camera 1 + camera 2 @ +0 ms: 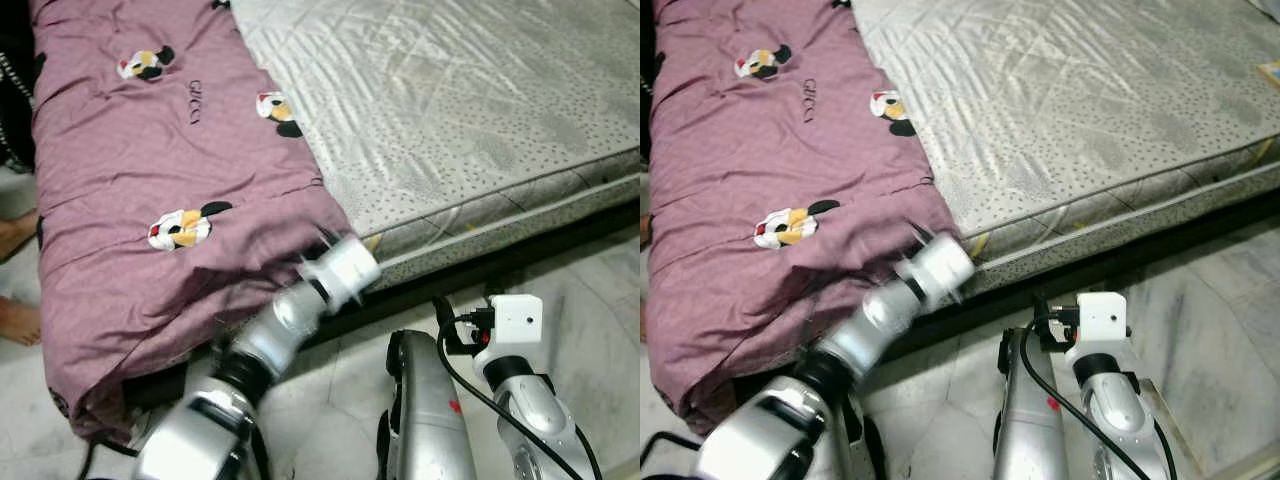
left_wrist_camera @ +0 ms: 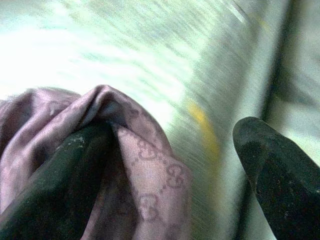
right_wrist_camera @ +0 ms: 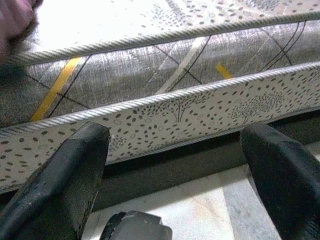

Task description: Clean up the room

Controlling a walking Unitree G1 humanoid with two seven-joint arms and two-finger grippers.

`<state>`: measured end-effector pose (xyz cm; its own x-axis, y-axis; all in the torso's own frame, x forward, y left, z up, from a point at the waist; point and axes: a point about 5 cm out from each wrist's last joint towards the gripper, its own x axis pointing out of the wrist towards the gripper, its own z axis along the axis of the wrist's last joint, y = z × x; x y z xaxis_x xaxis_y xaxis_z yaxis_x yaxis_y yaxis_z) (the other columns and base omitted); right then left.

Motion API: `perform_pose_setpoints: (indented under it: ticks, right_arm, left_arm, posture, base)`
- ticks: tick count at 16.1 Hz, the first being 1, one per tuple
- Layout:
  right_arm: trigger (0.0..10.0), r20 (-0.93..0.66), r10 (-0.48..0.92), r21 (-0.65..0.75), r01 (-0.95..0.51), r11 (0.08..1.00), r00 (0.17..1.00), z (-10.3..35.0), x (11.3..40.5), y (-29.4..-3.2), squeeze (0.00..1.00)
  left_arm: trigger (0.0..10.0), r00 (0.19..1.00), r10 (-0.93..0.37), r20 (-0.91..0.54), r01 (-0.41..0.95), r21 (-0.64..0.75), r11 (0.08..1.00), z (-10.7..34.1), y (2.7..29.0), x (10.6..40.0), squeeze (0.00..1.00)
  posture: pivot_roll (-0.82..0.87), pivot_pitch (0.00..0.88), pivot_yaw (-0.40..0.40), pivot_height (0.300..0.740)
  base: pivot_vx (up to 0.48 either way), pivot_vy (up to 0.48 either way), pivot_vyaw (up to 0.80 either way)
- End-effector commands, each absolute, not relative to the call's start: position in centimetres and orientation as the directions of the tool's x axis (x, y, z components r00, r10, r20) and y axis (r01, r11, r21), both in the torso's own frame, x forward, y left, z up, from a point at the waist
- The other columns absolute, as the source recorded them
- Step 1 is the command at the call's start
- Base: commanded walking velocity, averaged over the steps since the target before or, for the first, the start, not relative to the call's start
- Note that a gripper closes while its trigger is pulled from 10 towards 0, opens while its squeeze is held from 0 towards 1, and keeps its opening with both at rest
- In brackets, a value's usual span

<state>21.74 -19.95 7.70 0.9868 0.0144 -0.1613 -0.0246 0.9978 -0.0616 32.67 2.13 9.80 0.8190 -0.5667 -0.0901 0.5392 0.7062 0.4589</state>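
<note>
A purple sheet (image 1: 150, 180) with cartoon prints covers the left part of the bare mattress (image 1: 450, 110) and hangs over its near edge. The left gripper (image 2: 170, 175) is at the sheet's corner, jaws wide apart, with a fold of cloth draped over one finger (image 2: 60, 185). The right gripper (image 3: 175, 175) hangs low beside the mattress edge, jaws spread and empty.

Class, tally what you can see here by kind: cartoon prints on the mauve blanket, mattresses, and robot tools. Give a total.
Cartoon prints: 3
Mauve blanket: 1
Mattress: 1
Robot tools, left tool and right tool: 2
Total: 7
</note>
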Motion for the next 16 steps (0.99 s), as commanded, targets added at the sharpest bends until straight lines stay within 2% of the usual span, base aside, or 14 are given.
perform_pose_setpoints:
  ticks: [1,3,4,7,8,9,11,12,13,14,15,16]
  right_arm:
    - [10.0,-0.175,0.012,-0.054,-0.021,0.998,0.985,7.3,21.6,-19.9,0.00]
    - [10.0,-0.174,0.012,-0.053,-0.022,0.998,0.985,7.2,21.7,-19.8,0.00]
    - [10.0,-0.174,0.013,-0.053,-0.023,0.998,0.985,7.1,21.8,-19.8,0.00]
    - [10.0,-0.174,0.019,-0.055,-0.029,0.998,0.985,7.0,22.2,-19.7,0.00]
    - [10.0,-0.171,0.020,-0.055,-0.030,0.998,0.985,7.1,22.3,-19.6,0.00]
    - [10.0,-0.173,0.019,-0.054,-0.029,0.998,0.985,7.0,22.3,-19.7,0.00]
    - [10.0,-0.179,0.022,-0.053,-0.032,0.998,0.984,6.9,22.4,-19.6,0.00]
    - [10.0,-0.184,0.026,-0.053,-0.036,0.998,0.983,6.7,22.4,-19.6,0.00]
    - [10.0,-0.188,0.026,-0.052,-0.037,0.998,0.982,6.7,22.5,-19.6,0.00]
    - [10.0,-0.190,0.025,-0.051,-0.036,0.998,0.982,6.6,22.4,-19.6,0.00]
    - [10.0,-0.191,0.024,-0.050,-0.034,0.998,0.981,6.5,22.4,-19.6,0.00]
    - [10.0,-0.191,0.023,-0.050,-0.033,0.998,0.981,6.5,22.4,-19.6,0.00]
  left_arm:
    - [10.0,0.824,-0.567,0.003,0.503,0.457,0.733,11.5,2.4,32.9,0.00]
    - [10.0,0.742,-0.669,0.048,0.582,0.450,0.678,13.1,2.1,32.3,0.00]
    - [10.0,0.690,-0.724,0.003,0.652,0.434,0.622,13.1,1.7,31.9,0.00]
    - [10.0,0.617,-0.771,-0.157,0.752,0.407,0.519,10.5,1.3,30.9,0.00]
    - [10.0,0.529,-0.812,-0.247,0.821,0.390,0.417,9.2,0.9,29.8,0.00]
    - [10.0,0.508,-0.819,-0.266,0.836,0.380,0.395,8.9,0.8,29.3,0.00]
    - [10.0,0.484,-0.793,-0.371,0.864,0.344,0.367,7.7,1.3,28.8,0.00]
    - [10.0,0.493,-0.732,-0.470,0.865,0.352,0.356,6.2,2.4,28.8,0.00]
    - [10.0,0.521,-0.688,-0.505,0.852,0.360,0.381,5.5,3.2,28.9,0.00]
    - [10.0,0.572,-0.668,-0.475,0.820,0.348,0.455,5.8,3.5,29.3,0.00]
    - [10.0,0.603,-0.681,-0.415,0.796,0.372,0.478,6.6,3.4,29.5,0.00]
    - [10.0,0.606,-0.751,-0.263,0.771,0.424,0.474,8.7,2.4,29.2,0.00]
  posture:
    - [-0.15,0.137,0.048,0.521]
    - [-0.14,0.135,0.048,0.521]
    - [-0.14,0.133,0.045,0.521]
    - [-0.13,0.126,0.042,0.521]
    - [-0.13,0.126,0.042,0.521]
    - [-0.13,0.123,0.042,0.521]
    - [-0.12,0.121,0.043,0.521]
    - [-0.12,0.118,0.045,0.521]
    - [-0.13,0.118,0.046,0.521]
    - [-0.12,0.116,0.048,0.521]
    - [-0.12,0.116,0.048,0.521]
    - [-0.11,0.116,0.045,0.521]
  base:
    - [0.000,0.000,0.00]
    - [0.000,0.000,0.00]
    - [0.000,0.000,0.00]
    - [0.000,0.000,0.00]
    - [0.000,0.000,0.00]
    - [0.000,0.000,0.00]
    - [0.000,0.000,0.00]
    - [0.000,0.000,0.00]
    - [0.000,0.000,0.00]
    - [0.000,0.000,0.00]
    - [0.000,0.000,0.00]
    - [0.000,0.000,0.00]
